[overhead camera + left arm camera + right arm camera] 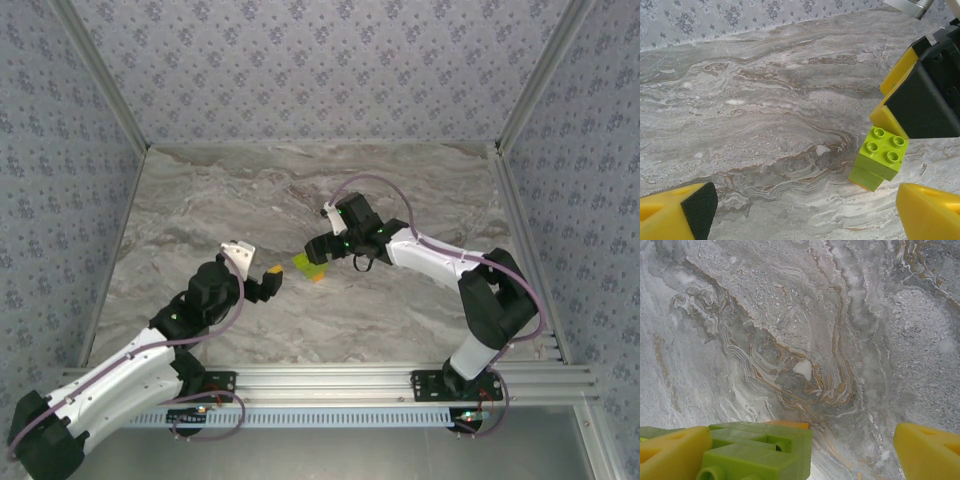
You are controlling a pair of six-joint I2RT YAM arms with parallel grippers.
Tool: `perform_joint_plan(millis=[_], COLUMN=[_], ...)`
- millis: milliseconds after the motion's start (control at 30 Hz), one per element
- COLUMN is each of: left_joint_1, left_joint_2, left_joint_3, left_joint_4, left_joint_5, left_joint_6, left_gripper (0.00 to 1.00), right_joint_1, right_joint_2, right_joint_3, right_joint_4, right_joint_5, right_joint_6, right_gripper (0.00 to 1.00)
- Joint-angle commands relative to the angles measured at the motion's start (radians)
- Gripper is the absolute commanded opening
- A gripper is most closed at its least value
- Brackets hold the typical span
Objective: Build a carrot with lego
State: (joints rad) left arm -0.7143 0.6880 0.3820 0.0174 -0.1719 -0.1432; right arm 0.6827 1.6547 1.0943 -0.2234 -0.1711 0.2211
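A small lego build (308,265) of lime-green bricks with an orange brick (318,277) at its lower end rests on the marble table (400,310) near the middle. My right gripper (318,252) hangs right over it, open. In the right wrist view the green bricks (760,450) lie against my left finger (670,455), a sliver of the orange brick (787,424) shows behind them, and a wide gap separates them from the other finger (927,450). My left gripper (272,282) is open just left of the build, with the green stack (882,155) ahead to its right and nothing between its fingers.
Patterned walls close in the table on three sides. A metal rail (330,380) with both arm bases runs along the near edge. The right gripper's black and yellow fingers (920,100) crowd the space above the bricks. Bare marble (765,125) stretches to the left.
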Motion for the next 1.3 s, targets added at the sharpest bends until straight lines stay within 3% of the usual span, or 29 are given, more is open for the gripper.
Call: perform_joint_plan(millis=[0,300,700,933,1033,1133,1200,1267], left_joint_1=[0.006,0.008,0.010,0.032,0.049,0.095,0.171,0.334], left_joint_2=[-0.012,-0.009,-0.036,-0.065,-0.064,-0.039,-0.001,0.068], left_joint_3=[-0.004,-0.003,0.014,0.017,0.015,0.024,0.024,0.017], left_joint_4=[-0.012,-0.011,-0.047,-0.060,-0.035,-0.001,0.055,0.128], left_joint_5=[0.009,0.012,0.004,-0.015,-0.118,-0.384,-0.549,-0.541], left_joint_6=[0.002,0.000,0.009,0.017,0.020,0.043,0.064,0.025], left_gripper=[0.94,0.93,0.94,0.94,0.94,0.94,0.97,0.97], right_joint_1=[0.007,-0.012,-0.076,-0.100,-0.103,-0.112,-0.134,-0.183], right_joint_2=[0.069,0.053,0.189,0.144,0.077,-0.036,-0.115,-0.179], right_joint_3=[-0.048,-0.014,0.190,0.238,0.234,0.162,0.072,0.019], right_joint_4=[-0.199,-0.202,-0.175,-0.101,-0.064,0.014,0.080,0.091], right_joint_5=[0.120,0.125,0.113,0.140,0.193,0.263,0.317,0.407], right_joint_6=[-0.043,-0.035,-0.032,-0.046,-0.073,-0.101,-0.115,-0.115], right_gripper=[0.95,0.95,0.95,0.95,0.95,0.96,0.98,0.99])
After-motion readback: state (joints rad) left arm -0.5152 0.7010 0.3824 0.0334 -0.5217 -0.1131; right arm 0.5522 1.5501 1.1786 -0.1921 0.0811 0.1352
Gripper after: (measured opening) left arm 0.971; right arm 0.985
